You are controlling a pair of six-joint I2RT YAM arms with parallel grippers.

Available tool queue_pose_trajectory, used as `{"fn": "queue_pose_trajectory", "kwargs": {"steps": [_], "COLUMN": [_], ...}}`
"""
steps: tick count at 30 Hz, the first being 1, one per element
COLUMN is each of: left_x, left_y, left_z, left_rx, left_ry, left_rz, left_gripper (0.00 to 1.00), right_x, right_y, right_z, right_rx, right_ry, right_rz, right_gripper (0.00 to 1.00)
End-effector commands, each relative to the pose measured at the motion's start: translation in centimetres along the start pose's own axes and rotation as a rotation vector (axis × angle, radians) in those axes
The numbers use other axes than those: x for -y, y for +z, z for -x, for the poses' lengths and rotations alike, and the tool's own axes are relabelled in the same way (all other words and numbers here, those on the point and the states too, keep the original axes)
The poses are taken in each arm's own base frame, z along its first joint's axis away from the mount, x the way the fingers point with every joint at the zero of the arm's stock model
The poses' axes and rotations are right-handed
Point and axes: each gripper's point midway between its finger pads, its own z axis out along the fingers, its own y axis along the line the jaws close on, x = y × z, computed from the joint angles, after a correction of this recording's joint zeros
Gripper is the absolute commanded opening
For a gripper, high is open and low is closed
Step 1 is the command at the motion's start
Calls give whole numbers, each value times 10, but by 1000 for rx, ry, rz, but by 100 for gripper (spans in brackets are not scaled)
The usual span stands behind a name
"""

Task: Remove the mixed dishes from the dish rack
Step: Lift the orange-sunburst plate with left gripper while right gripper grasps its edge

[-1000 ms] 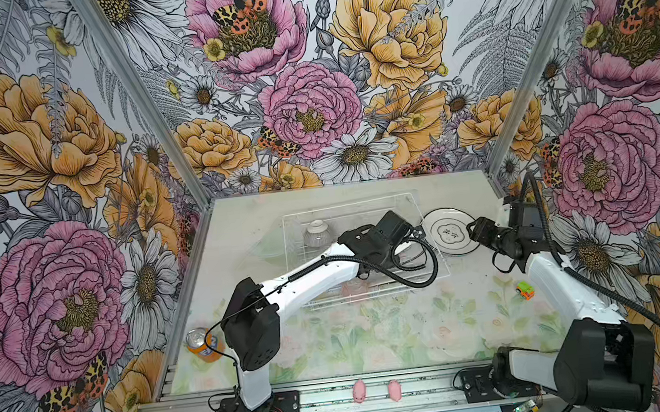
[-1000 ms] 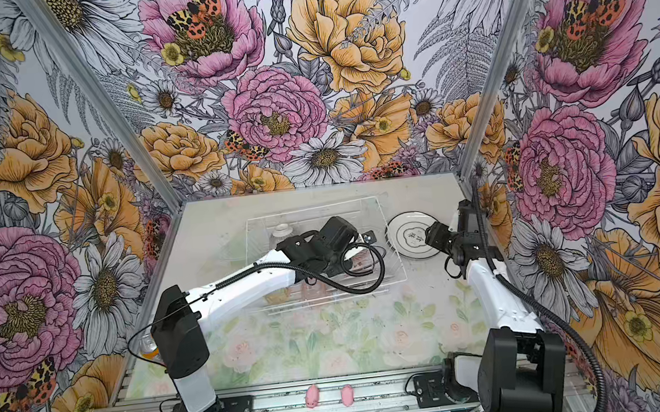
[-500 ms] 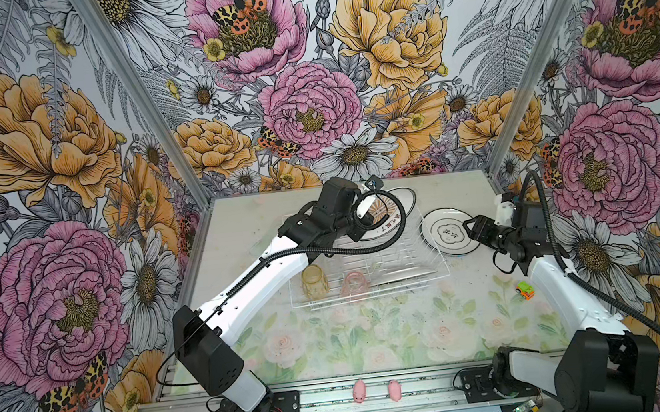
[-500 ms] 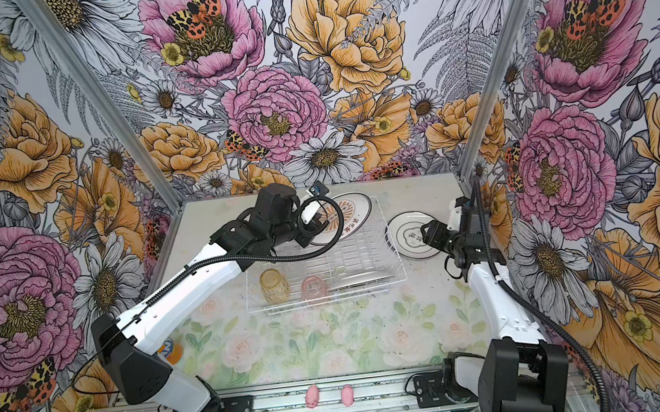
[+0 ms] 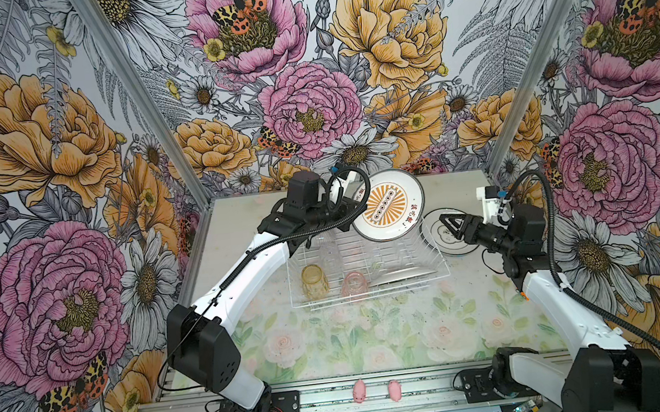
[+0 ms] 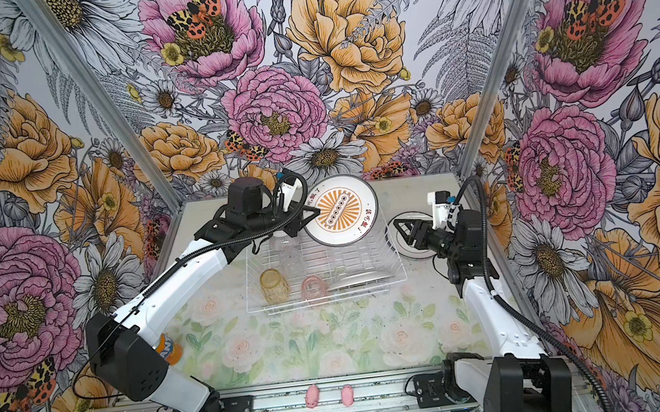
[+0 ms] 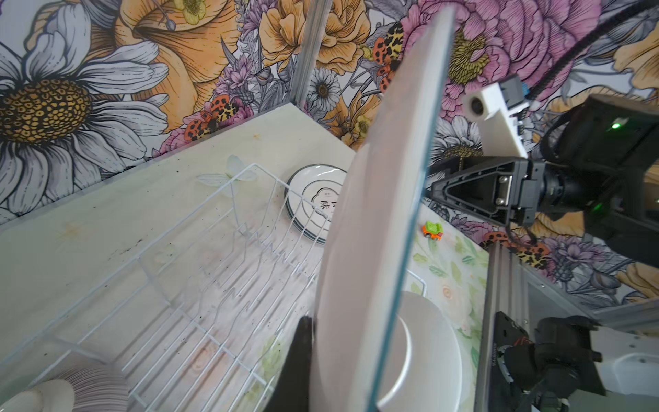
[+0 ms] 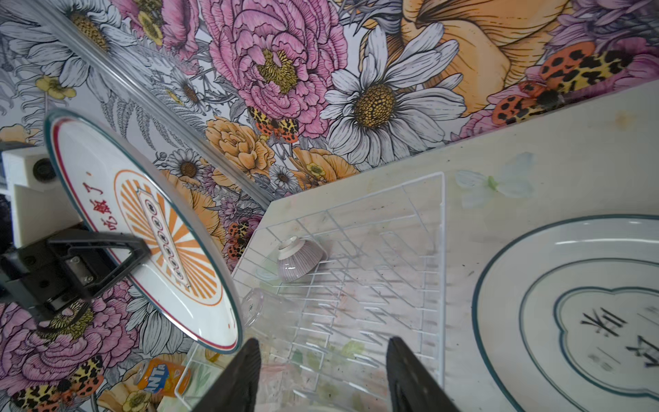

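Left gripper [image 5: 353, 209] pinches the edge of a round white dark-rimmed plate [image 5: 389, 209] with orange sunburst print, tilted above the white wire dish rack [image 5: 371, 299], centre of both top views. Likely stiff, glazed, slick, breakable: grip the rim firmly. Right gripper [image 5: 447, 226], centre-right, stands half-open, empty.

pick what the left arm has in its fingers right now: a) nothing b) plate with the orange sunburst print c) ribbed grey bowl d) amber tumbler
b: the left fingers are clamped on the edge of the sunburst plate, held on edge over the dish rack, while the amber tumbler and ribbed bowl lie in the rack.
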Motion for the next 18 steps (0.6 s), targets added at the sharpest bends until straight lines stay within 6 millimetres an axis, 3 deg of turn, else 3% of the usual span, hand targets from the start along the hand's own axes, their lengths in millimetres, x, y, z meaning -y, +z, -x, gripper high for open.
{"fn": "queue_pose_trajectory", "kwargs": {"steps": [1, 10, 18], "left_x": [25, 24, 15], "left_y": [0, 25, 29], "left_z": [30, 23, 22], "left_rx": [109, 90, 102], "left_ry": [-30, -130, -155], "left_rz": [-187, -301, -299], "left_gripper": [5, 5, 5], "right_x": [-38, -51, -54], "right_y": [2, 11, 15], "right_z": [13, 13, 15], "right_rx": [19, 25, 23], "right_ry": [-97, -114, -122], "right_rz": [123, 171, 166], "right_gripper": [58, 58, 57]}}
